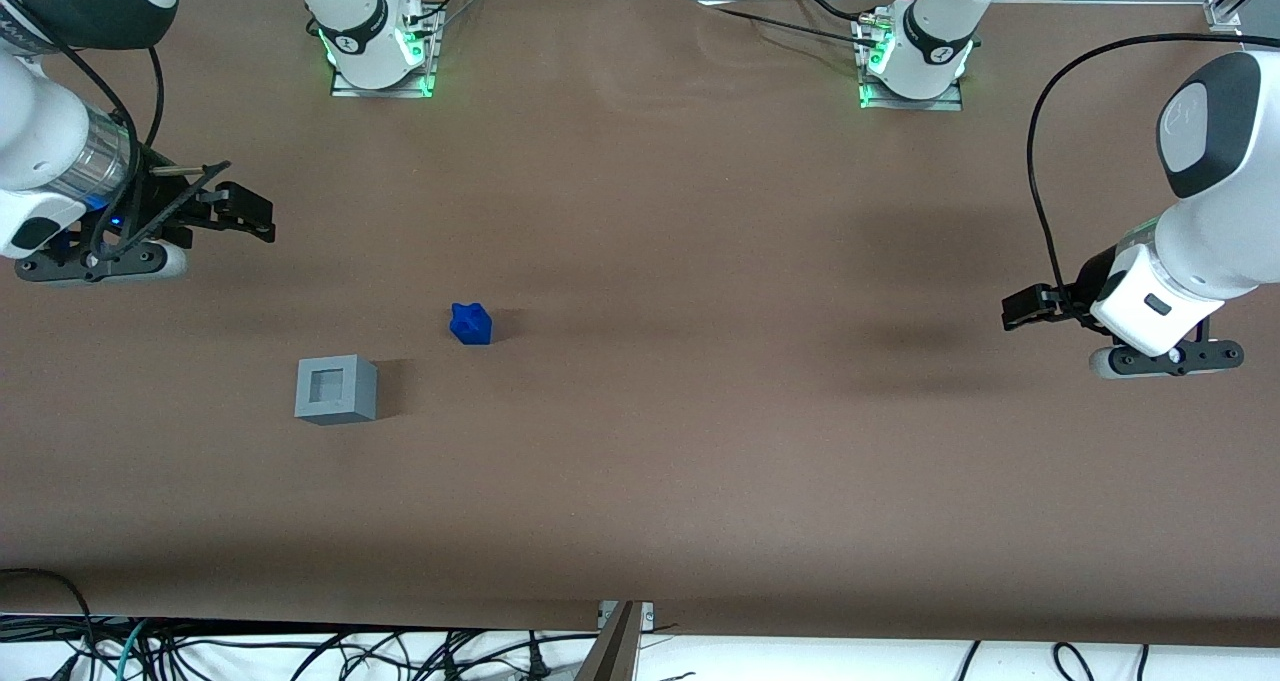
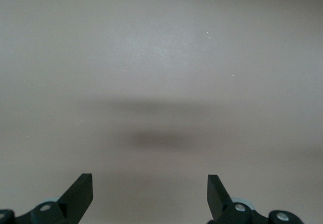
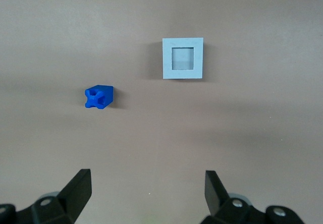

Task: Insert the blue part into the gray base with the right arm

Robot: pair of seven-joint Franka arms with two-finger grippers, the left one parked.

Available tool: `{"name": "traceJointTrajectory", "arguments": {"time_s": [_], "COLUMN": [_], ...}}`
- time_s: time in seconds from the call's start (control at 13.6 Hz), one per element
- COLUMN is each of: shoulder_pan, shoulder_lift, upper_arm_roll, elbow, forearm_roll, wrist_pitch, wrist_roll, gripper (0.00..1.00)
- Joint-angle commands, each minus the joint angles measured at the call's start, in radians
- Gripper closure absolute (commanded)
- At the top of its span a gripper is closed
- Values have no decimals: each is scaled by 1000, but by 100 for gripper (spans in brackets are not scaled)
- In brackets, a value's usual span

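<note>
Right wrist view shows the right arm's gripper [image 3: 146, 191] with its two black fingers [image 3: 78, 188] spread wide apart and holding nothing, hanging above the bare brown surface [image 3: 252, 133]. Nothing lies between the fingers and the two parts; the stretch of surface there is unobstructed. The blue part [image 3: 98, 97] rests on the surface, its notched top facing up, well apart from the gripper. The gray base [image 3: 182, 58] sits near the blue part without touching it, and its square recess holds nothing. In the front view the gripper [image 1: 245, 211] hangs at the working arm's end of the surface, while the blue part [image 1: 470, 323] lies farther from the camera than the gray base [image 1: 336, 389]. The right arm [image 1: 60, 151] reaches in over the surface's edge.
</note>
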Motion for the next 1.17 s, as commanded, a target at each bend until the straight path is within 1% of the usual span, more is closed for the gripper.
{"name": "traceJointTrajectory", "arguments": {"time_s": [0.0, 1.1], "shoulder_pan": [-15, -15], "shoulder_lift": [-19, -28], "upper_arm_roll": [14, 14], "elbow": [8, 4], "forearm_roll": [-9, -1], "wrist_pitch": [-19, -20], "wrist_roll": [-13, -28], "gripper": [1, 1]}}
